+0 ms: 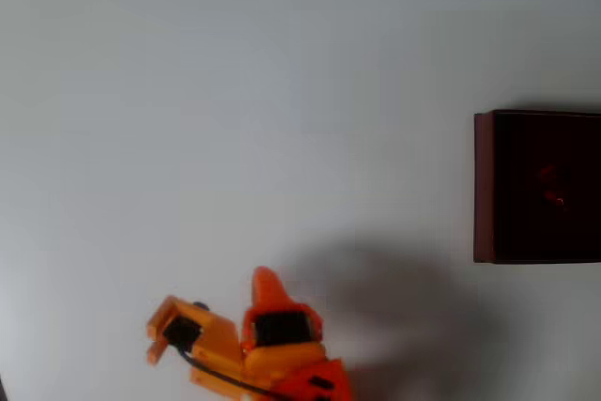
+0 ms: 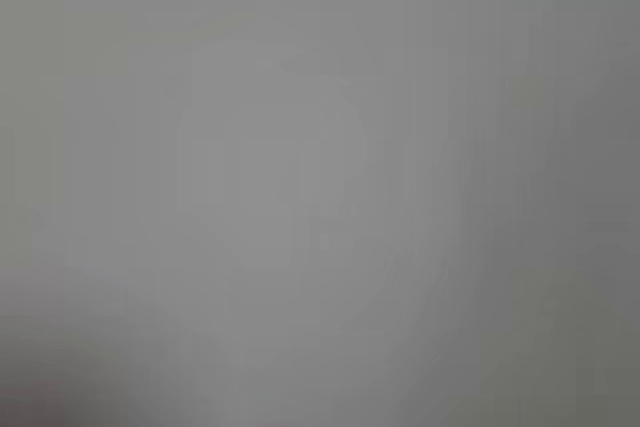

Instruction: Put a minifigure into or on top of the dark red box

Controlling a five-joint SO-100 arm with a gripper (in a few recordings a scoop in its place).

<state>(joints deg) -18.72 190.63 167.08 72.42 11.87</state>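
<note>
Bare worktop (image 1: 235,91) lay between the orange tool (image 1: 266,281), grip unreadable, and the dark red box (image 1: 484,185) holding the minifigure (image 1: 554,196).

pale grey table (image 1: 235,91), dark red box (image 1: 484,185) on it at rt edge, overhead view

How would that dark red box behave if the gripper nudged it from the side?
The dark red box has thin walls and looks open-topped, so it is probably light and would slide on the smooth white table. Low and wide, it seems unlikely to tip. The gripper sits well apart from it.
</note>
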